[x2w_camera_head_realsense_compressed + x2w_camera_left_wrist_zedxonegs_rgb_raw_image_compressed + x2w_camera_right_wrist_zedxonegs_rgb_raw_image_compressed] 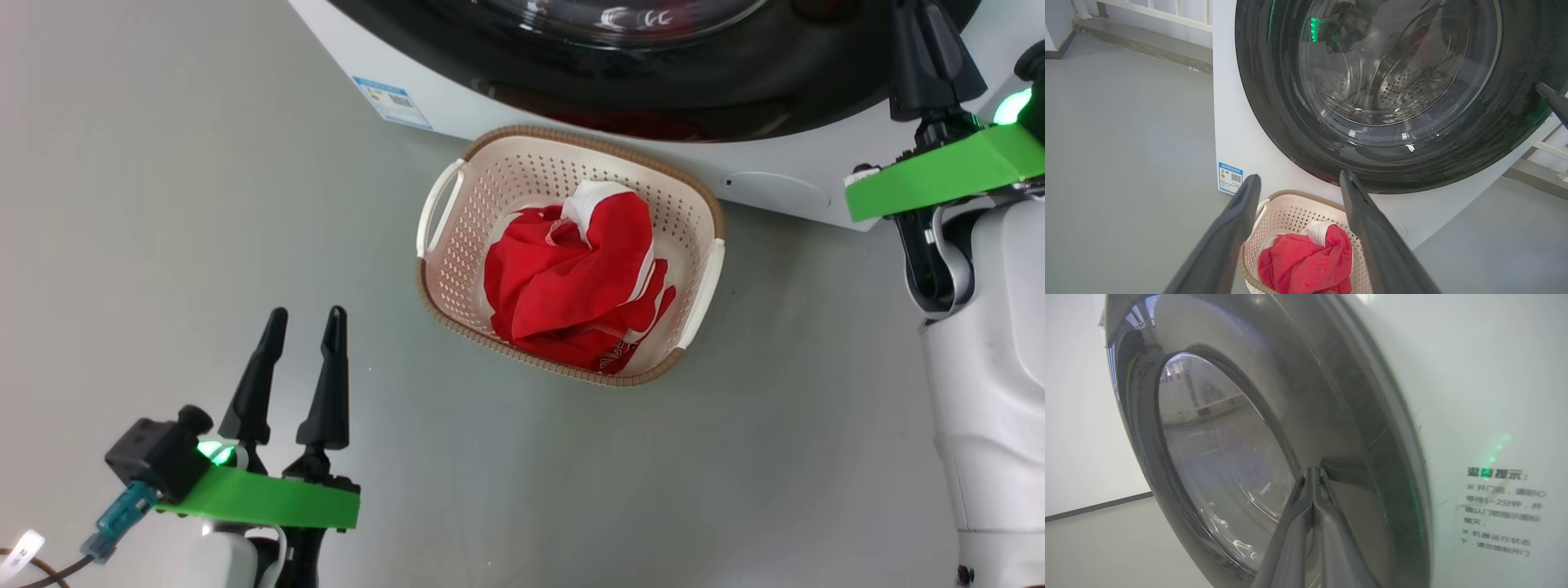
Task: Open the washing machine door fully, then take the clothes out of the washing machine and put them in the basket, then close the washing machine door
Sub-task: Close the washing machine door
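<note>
The cream basket [490, 188] stands on the floor in front of the washing machine [424, 82], and the red clothes [571, 278] lie bunched inside it. The washing machine door [653, 90] lies against the machine's front, its glossy black rim [1274, 102] around the glass bowl, with the steel drum visible through the glass. My left gripper [304, 318] is open and empty, low at the left and well short of the basket [1290, 216] and the clothes [1302, 265]. My right gripper [1312, 472] is shut on nothing, its tips at the door [1339, 416] rim; it also appears as the right gripper [922, 33].
Grey floor spreads left of and in front of the basket. A blue label [1230, 178] sits low on the machine's white front [1229, 122], and printed text [1498, 510] sits beside the door. A ledge with white railing [1147, 45] runs behind. My pale body [988, 367] stands at the right.
</note>
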Tool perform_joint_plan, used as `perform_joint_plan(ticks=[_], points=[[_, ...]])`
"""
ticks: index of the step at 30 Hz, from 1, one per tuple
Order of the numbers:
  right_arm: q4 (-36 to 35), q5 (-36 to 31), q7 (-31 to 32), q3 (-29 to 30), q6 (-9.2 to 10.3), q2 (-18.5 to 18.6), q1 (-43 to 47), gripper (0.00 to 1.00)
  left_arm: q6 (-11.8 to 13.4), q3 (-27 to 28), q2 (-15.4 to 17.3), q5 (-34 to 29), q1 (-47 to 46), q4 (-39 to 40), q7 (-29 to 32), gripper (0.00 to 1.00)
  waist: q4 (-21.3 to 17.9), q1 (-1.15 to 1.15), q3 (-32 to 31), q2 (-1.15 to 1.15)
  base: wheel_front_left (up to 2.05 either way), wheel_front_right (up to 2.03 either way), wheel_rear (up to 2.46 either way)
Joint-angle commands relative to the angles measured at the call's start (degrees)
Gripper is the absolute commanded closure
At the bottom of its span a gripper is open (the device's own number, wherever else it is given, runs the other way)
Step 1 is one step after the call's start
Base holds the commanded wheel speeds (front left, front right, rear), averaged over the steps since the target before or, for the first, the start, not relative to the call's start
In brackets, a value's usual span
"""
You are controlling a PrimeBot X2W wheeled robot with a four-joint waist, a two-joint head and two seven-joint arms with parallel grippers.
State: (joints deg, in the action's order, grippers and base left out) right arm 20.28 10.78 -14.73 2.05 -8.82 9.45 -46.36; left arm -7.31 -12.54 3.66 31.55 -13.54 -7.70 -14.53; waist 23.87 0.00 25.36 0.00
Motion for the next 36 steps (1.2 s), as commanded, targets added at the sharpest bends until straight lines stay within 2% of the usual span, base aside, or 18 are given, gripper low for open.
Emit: perform_joint_plan(ticks=[1, 3, 4, 5, 6, 8, 20, 36], points=[[-1.9, 0.8, -0.3, -0.7, 1.33, 0.4, 0.9, 1.00, -0.2, 2.2, 2.0, 0.2, -0.6, 0.8, -0.5, 0.00, -0.6, 0.00, -1.0, 0.00, 0.00, 0.00, 0.00], [-1.6, 1.1, -0.3, -1.5, 1.33, 0.3, 2.5, 1.00, -0.2, 2.3, 2.2, 0.1, -0.3, 0.5, -0.5, 0.00, -1.1, 0.00, -1.8, 0.00, 0.00, 0.00, 0.00], [-1.4, 1.2, -0.3, -1.9, 1.33, 0.3, 3.3, 0.96, -0.2, 2.3, 2.3, 0.1, -0.2, 0.2, -0.5, 0.00, -1.4, 0.00, -2.2, 0.00, 0.00, 0.00, 0.00], [-1.3, 1.3, -0.3, -2.3, 1.33, 0.2, 4.2, 0.82, -0.2, 2.3, 2.5, 0.1, -0.1, -0.1, -0.5, 0.00, -1.7, 0.00, -2.7, 0.00, 0.00, 0.00, 0.00], [-1.1, 1.4, -0.3, -2.8, 1.33, 0.1, 5.1, 0.59, -0.2, 2.3, 2.8, 0.0, 0.0, -0.4, -0.5, 0.00, -2.1, 0.00, -3.3, 0.00, 0.00, 0.00, 0.00], [-0.8, 1.6, -0.3, -3.9, 1.33, -0.1, 7.0, 0.00, -0.2, 2.3, 3.3, -0.1, 0.2, -1.0, -0.5, 0.00, -2.9, 0.00, -4.3, 0.00, 0.00, 0.00, 0.00], [-1.0, 3.5, -0.3, -6.5, 1.33, -1.6, 17.3, 0.00, -0.2, 4.1, 5.9, -0.5, 1.9, -5.6, -0.5, 0.00, -9.6, 0.00, -10.1, 0.00, 0.00, 0.00, 0.00], [-1.8, 4.7, -0.3, -4.3, 1.33, -2.2, 27.7, 0.00, -0.2, 6.1, 8.1, 0.0, 4.5, -8.0, -0.5, 0.00, -17.0, 0.00, -15.1, 0.00, 0.00, 0.00, 0.00]])
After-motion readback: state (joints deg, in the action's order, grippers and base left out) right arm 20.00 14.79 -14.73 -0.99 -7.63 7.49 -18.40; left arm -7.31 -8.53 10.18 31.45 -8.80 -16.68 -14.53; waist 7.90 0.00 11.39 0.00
